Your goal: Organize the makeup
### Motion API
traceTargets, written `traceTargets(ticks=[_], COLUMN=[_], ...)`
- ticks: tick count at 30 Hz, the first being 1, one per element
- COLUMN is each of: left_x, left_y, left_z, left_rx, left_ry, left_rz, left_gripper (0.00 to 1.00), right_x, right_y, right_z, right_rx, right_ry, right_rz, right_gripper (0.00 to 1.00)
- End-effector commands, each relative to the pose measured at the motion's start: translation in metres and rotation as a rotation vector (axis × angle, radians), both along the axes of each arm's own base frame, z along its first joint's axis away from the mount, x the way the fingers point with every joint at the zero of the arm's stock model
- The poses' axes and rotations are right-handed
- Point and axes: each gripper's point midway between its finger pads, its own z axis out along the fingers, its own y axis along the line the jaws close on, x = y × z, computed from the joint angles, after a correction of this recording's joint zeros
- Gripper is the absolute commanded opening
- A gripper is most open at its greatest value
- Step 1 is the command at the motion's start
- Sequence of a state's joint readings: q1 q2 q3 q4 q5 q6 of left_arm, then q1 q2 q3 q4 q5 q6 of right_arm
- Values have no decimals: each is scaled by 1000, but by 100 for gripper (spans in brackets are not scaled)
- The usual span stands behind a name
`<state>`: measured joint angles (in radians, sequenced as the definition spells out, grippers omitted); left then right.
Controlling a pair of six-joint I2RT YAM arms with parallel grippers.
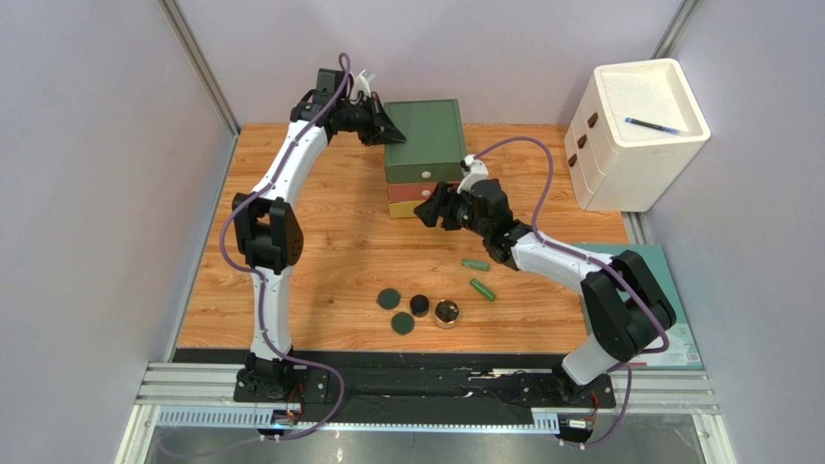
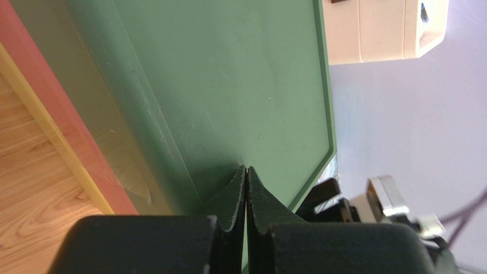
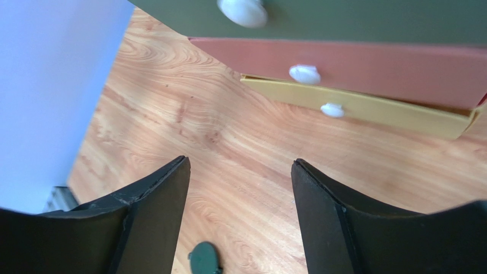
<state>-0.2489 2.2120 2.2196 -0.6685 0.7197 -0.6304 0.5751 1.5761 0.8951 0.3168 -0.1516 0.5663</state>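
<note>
Now, right gripper (image 1: 424,214) (image 3: 240,166): jaws spread apart with nothing between them, only bare wood showing in the gap.
Right gripper position: just in front of the drawer box (image 1: 424,130), facing its drawer fronts, well above the table (image 1: 320,251).
Left gripper (image 1: 391,135) (image 2: 246,169): fingers pressed flat together, holding nothing.
Left gripper position: tips at the left edge of the drawer box's green top (image 2: 228,85); I cannot tell whether they actually press on it.
Drawer fronts: green drawer (image 3: 354,14) on top, red drawer (image 3: 388,60) in the middle, yellow drawer (image 3: 377,108) at the bottom, each with a white knob; the yellow one juts out a little past the red.
Makeup, tubes: two green tubes (image 1: 474,263) (image 1: 482,289) lie on the wood near the right arm's forearm, close together but apart.
Makeup, round pieces: two dark green discs (image 1: 388,300) (image 1: 402,324), a black jar (image 1: 419,305) and a gold-rimmed compact (image 1: 446,313) sit clustered nearer the front edge, well apart from the drawer box.
Right wrist view: a dark green rounded piece (image 3: 204,260) peeks in at the bottom, cut off by the edge.
Off to the side: a white cabinet (image 1: 634,135) stands beyond the table's right rear corner with a blue pen (image 1: 656,124) lying on top.
</note>
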Motion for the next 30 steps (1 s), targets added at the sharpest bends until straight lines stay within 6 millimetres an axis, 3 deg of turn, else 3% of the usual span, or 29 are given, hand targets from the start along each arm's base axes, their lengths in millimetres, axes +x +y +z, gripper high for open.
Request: traceTargets(ticks=[1,3,9,30], left_x=[-13,-14,-17,-22], left_y=[4,5,5,3], left_z=[-28,-28,-32,-37], left_rx=[63,65,65,58], left_ry=[71,68,72,69], left_rz=[-11,-15,-25,-70], left_gripper=[0,0,0,0], right_x=[6,8,28,69], right_y=[12,9,1,-4], right_z=[54,43,41,4], right_rx=[324,381,604,669], right_ry=[-100,-47,-40,27], right_rz=[32,1,-52,-196], right_gripper=[70,70,67,59])
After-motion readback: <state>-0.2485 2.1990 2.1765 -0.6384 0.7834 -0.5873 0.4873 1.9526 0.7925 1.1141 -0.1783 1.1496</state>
